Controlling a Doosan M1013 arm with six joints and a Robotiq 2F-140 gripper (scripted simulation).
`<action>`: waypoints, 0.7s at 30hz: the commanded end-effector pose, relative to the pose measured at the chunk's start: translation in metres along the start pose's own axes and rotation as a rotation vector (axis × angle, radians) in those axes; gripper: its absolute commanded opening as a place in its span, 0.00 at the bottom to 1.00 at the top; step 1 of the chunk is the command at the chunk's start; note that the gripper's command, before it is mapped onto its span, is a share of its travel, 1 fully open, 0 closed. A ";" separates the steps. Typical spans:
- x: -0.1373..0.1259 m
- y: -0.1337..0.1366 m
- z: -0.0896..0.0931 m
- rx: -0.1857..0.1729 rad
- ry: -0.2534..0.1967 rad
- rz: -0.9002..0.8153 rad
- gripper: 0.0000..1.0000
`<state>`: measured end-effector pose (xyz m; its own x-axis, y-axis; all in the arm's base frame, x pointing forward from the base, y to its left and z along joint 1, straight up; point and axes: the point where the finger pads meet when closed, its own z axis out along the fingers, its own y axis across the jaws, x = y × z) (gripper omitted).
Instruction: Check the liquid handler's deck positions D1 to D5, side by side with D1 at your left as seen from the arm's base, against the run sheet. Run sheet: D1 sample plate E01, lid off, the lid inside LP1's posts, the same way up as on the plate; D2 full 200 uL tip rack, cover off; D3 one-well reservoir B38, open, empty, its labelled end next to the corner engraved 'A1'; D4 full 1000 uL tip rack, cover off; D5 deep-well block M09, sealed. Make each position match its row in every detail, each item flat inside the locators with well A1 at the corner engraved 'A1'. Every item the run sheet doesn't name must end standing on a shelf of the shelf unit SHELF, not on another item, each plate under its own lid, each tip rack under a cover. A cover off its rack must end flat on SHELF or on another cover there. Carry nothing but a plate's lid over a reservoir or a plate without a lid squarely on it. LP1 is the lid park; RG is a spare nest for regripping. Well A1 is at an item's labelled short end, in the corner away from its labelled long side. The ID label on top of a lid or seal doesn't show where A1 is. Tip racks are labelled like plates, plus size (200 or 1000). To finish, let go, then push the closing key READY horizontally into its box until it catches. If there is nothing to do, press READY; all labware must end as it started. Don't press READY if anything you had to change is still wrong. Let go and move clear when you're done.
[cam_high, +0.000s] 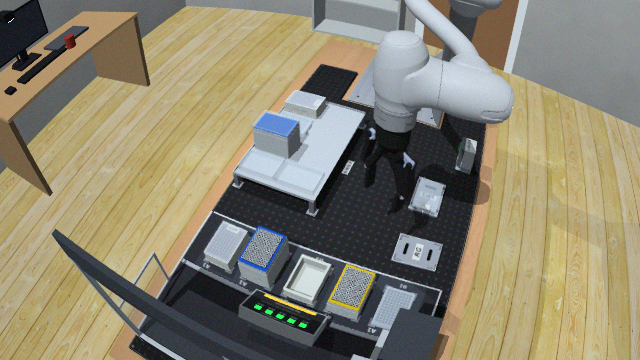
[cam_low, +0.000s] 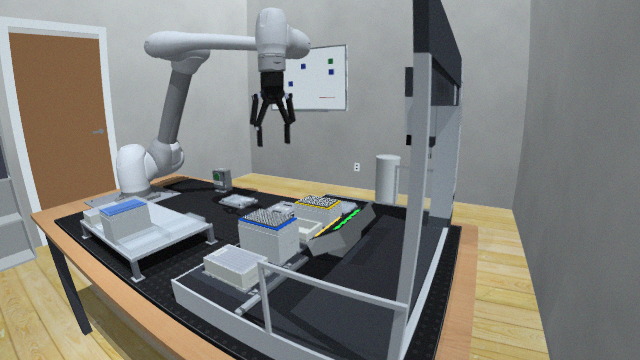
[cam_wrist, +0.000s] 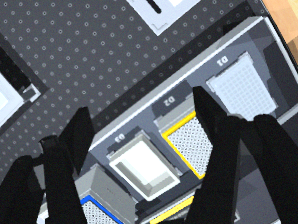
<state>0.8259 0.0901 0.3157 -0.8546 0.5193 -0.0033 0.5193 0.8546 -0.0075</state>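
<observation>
My gripper (cam_high: 385, 192) is open and empty, high above the black table between the shelf unit and the lid park; it also shows in the side view (cam_low: 273, 137) and the wrist view (cam_wrist: 143, 163). The deck row holds, from the arm's left, an uncovered sample plate (cam_high: 395, 306), a yellow-rimmed open tip rack (cam_high: 352, 289), an open white reservoir (cam_high: 307, 279), a blue-rimmed open tip rack (cam_high: 263, 255) and a white sealed deep-well block (cam_high: 226, 245). A clear lid (cam_high: 427, 196) lies in the lid park. The wrist view looks down on the reservoir (cam_wrist: 145, 165).
The shelf unit (cam_high: 300, 150) carries a blue-covered rack (cam_high: 276, 132) and a grey-white item (cam_high: 305, 103) behind it. The RG nest (cam_high: 417, 251) is unoccupied. The READY box (cam_high: 467, 154) stands at the table's right edge. The handler's frame and a panel with green lights (cam_high: 282, 316) overhang the deck.
</observation>
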 end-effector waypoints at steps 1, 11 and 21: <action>0.008 0.015 -0.001 -0.001 -0.001 0.000 0.66; 0.021 0.039 -0.001 -0.001 -0.001 -0.020 0.66; 0.045 0.083 -0.001 -0.001 -0.001 -0.095 0.66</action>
<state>0.8294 0.1727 0.3150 -0.8999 0.4360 -0.0027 0.4360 0.8999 -0.0079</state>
